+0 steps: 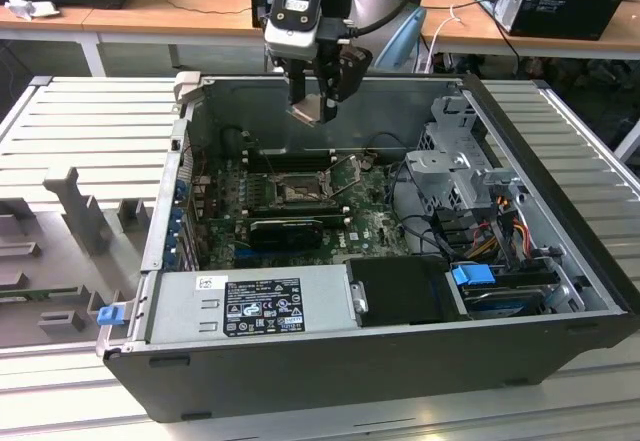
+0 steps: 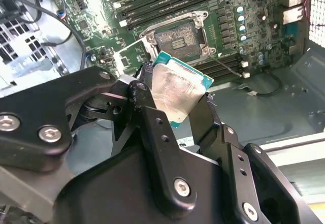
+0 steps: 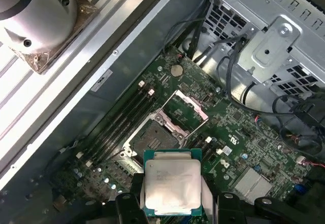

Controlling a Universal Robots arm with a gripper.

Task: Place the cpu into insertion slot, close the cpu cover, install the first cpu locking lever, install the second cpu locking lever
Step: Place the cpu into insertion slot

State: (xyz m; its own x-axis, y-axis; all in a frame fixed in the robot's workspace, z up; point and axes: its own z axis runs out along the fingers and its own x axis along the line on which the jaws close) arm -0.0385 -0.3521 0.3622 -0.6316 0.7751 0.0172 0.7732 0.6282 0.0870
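My gripper (image 1: pixel 318 99) hangs above the open computer case, over its motherboard, and is shut on the cpu (image 1: pixel 312 111). In both wrist views the cpu (image 3: pixel 171 186) (image 2: pixel 177 89) is a pale silver square on a teal-edged board, pinched on two opposite sides by black fingers (image 2: pixel 147 82). Lower down on the green motherboard lies the insertion slot (image 3: pixel 150 138) (image 2: pixel 177 35) (image 1: pixel 298 191), a dark pin field in a metal rim with nothing in it. The cpu cover (image 3: pixel 199 110) is swung open beside the slot.
Black memory slots (image 2: pixel 172 0) run along one side of the socket. A grey power supply (image 1: pixel 255 306) fills the case's near side. A metal drive cage (image 1: pixel 455 161) with cables stands at the exterior view's right. Grey fixtures (image 1: pixel 80 211) sit on the table at its left.
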